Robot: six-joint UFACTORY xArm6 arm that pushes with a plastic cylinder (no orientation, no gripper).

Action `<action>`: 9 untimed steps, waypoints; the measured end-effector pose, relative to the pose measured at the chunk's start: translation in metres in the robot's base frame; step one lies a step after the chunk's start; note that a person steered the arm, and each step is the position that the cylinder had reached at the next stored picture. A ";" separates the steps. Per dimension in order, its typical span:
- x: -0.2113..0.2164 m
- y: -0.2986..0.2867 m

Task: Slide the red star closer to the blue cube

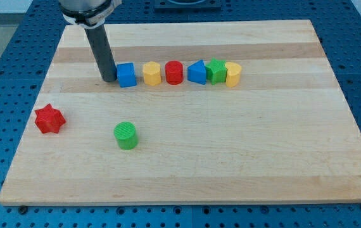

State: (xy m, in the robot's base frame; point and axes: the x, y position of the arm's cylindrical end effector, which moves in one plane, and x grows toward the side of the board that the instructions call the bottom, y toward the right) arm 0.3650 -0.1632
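The red star [49,119] lies near the board's left edge, below the middle. The blue cube [126,75] sits at the left end of a row of blocks in the upper part of the board. My tip [108,80] stands right against the blue cube's left side, well above and to the right of the red star.
The row runs right from the blue cube: a yellow block [152,73], a red cylinder [174,73], a blue triangular block [197,72], a green block [216,71] and a yellow block [233,74]. A green cylinder [126,135] lies right of the red star. The wooden board [244,158] rests on a blue perforated table.
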 end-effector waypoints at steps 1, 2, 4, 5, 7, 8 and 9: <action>-0.005 -0.052; -0.016 -0.138; 0.028 -0.142; 0.078 -0.142; 0.103 -0.141; 0.123 -0.136; 0.134 -0.108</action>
State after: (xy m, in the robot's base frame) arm 0.4994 -0.2716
